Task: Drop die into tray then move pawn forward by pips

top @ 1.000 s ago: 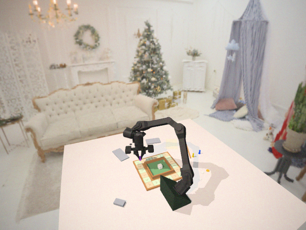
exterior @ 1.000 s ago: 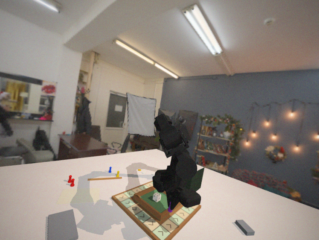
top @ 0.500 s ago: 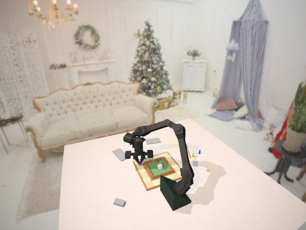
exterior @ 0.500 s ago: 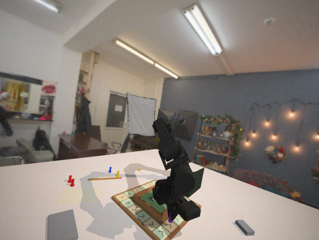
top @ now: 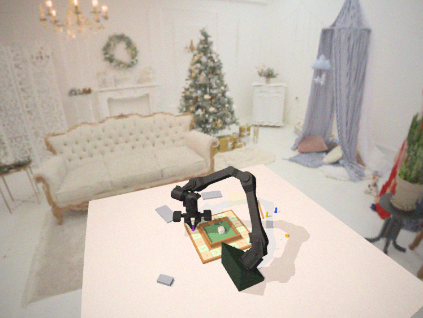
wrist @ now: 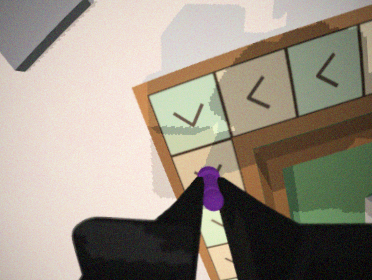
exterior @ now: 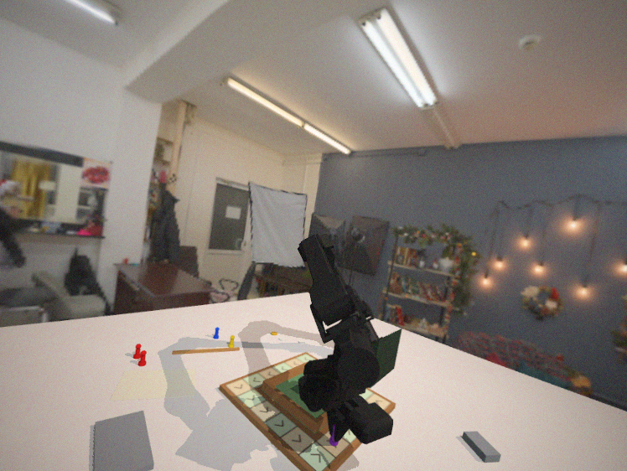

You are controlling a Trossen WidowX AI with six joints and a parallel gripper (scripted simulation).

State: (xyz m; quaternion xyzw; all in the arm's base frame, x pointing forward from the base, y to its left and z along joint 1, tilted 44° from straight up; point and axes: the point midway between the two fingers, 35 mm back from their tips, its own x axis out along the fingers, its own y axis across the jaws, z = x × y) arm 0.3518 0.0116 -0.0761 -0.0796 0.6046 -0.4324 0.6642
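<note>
My gripper (top: pixel 193 227) (exterior: pixel 334 435) (wrist: pixel 209 183) is shut on the purple pawn (top: pixel 193 228) (exterior: pixel 333 440) (wrist: pixel 213 200). It points down, low over the board (top: pixel 194 244) (exterior: pixel 278 424) (wrist: pixel 189 97), above the side strip near a corner. In the wrist view the pawn overlaps the squares just past the green corner square. I cannot tell whether its base touches the board. The white die (top: pixel 221 230) lies on the green floor of the dice tray (top: pixel 225 240) (wrist: pixel 270 175). Its top pips are too blurred to read in the top view, and the arm hides it in the exterior view.
Grey slabs (top: pixel 165 213) (top: pixel 211 194) lie beyond the board, and a small grey block (top: pixel 165 279) (exterior: pixel 481 446) lies apart. Yellow (top: pixel 267 214) (exterior: pixel 231 341) and blue (top: pixel 275 210) (exterior: pixel 216 333) pawns, red pawns (exterior: pixel 142 358) and a wooden stick (exterior: pixel 204 350) are off the board.
</note>
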